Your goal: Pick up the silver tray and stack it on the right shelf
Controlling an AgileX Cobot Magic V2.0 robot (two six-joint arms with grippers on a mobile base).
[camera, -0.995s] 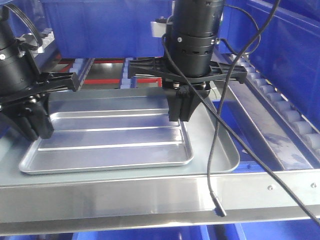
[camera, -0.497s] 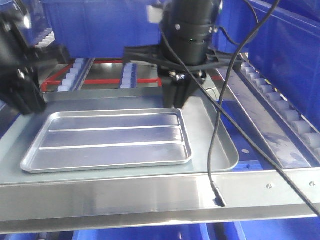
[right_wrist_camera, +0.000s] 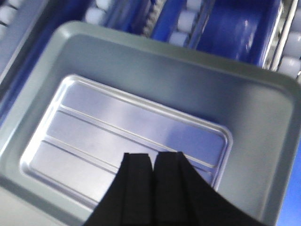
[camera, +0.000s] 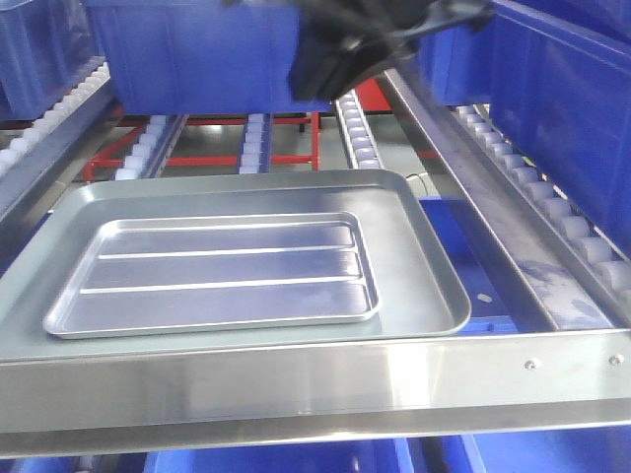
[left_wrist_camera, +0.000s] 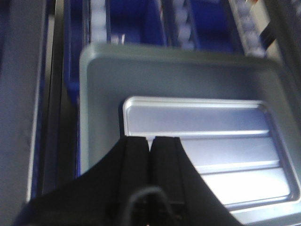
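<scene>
Front view: the silver tray (camera: pixel 212 274) lies flat inside the grey tray (camera: pixel 419 246), behind the shelf (camera: pixel 296 379) front bar.

Left wrist view: left gripper (left_wrist_camera: pixel 150 146) fingers pressed together, empty, above the silver tray.

Right wrist view: right gripper (right_wrist_camera: pixel 153 162) likewise closed on nothing.

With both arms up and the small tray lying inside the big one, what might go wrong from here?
1. The shiny ridged aluminium tray lies loose in the larger dull grey tray on a sloped roller rack, so a knock might shift the stack.
2. Both the left gripper and the right gripper look shut above the trays; descending again could strike them.
</scene>
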